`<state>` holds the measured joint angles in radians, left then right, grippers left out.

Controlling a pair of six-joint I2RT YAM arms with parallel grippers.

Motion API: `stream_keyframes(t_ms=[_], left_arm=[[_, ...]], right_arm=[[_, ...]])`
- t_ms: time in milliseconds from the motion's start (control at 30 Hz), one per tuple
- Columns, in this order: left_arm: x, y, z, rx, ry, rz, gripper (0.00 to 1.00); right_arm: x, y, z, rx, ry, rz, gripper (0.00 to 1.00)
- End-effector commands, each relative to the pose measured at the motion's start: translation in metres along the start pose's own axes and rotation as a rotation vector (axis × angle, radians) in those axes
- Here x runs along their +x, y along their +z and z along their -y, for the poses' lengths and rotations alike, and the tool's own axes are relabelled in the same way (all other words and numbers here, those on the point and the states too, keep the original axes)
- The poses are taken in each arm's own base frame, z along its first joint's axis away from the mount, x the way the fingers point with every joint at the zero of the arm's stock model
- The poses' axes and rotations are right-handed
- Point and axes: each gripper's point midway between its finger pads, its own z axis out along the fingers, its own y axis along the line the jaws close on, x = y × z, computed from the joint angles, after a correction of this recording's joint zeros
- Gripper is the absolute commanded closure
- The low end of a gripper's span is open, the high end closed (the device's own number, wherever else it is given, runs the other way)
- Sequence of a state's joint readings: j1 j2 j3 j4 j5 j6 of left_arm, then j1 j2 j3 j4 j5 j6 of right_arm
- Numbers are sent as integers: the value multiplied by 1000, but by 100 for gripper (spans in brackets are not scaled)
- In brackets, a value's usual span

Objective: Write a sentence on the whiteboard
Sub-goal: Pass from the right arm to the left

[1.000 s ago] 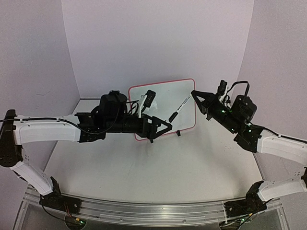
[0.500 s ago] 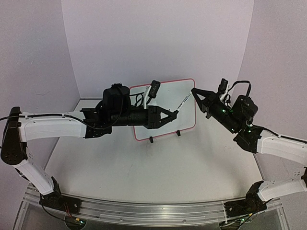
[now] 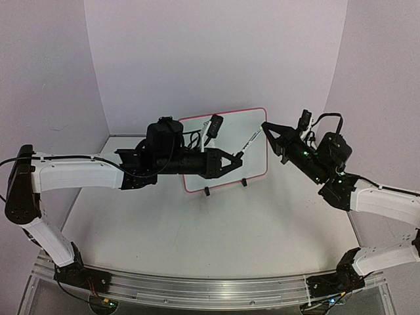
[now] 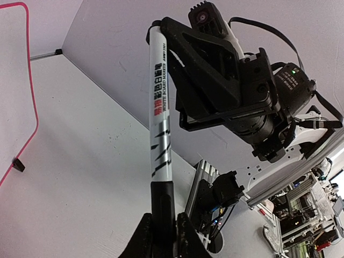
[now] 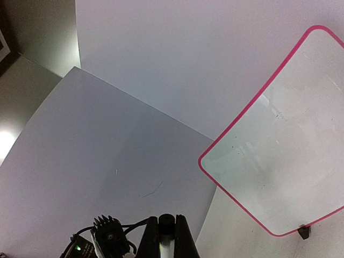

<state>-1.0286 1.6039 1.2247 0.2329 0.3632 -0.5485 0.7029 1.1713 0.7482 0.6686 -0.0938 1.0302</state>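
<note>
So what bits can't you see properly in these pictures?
- Top view: the left arm covers the left part of the whiteboard, so any writing there is hidden.
- Left wrist view: the marker has its black end cut off by the bottom edge, between the fingers of the left gripper.
- Right wrist view: the whiteboard's right side runs off the frame.
- Top view: the marker's printing is too small to read.

Top external view: illumination is even and diffuse. The arms cast only faint, soft-edged shadows on the table [image 3: 216, 223] in front of the whiteboard [image 3: 233, 128].

Right wrist view: pale reflections lie across the whiteboard, and the corner to its upper left is dark.

Left wrist view: the marker [image 4: 160, 107] print is sharp. The background far right of the whiteboard is overexposed.
</note>
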Motion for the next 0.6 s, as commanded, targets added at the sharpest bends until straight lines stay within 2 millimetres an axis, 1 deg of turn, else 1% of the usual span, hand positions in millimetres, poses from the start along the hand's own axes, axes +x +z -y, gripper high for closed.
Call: stream_keyframes(t_ms=[0, 33, 100, 167, 233, 267, 367, 467, 500, 533, 567], left_arm=[[-21, -4, 19, 44, 40, 48, 95], [-21, -5, 19, 43, 47, 47, 98], [-18, -7, 20, 43, 60, 43, 100], [-14, -10, 20, 47, 76, 24, 100], [-5, -11, 22, 57, 114, -33, 100], [5, -11, 19, 44, 135, -92, 100], [28, -17, 6, -19, 206, -233, 100], [42, -30, 1, -28, 230, -327, 100], [44, -33, 1, -25, 243, -346, 100], [46, -37, 2, -18, 248, -367, 100], [50, -41, 1, -12, 252, -394, 100]], right_arm=[[-2, -2, 0, -12, 26, 25, 100], [-1, -2, 3, -3, 31, 21, 100], [3, -3, 8, 17, 38, 9, 100], [5, -6, 15, 44, 33, 0, 91], [6, -10, 22, 86, 9, -6, 80], [7, -14, 28, 130, -6, -16, 72], [7, -21, 37, 236, -69, -56, 59], [2, -24, 34, 288, -156, -114, 45], [5, -27, 39, 319, -182, -160, 41], [4, -28, 38, 330, -220, -200, 37], [6, -29, 39, 338, -245, -256, 34]])
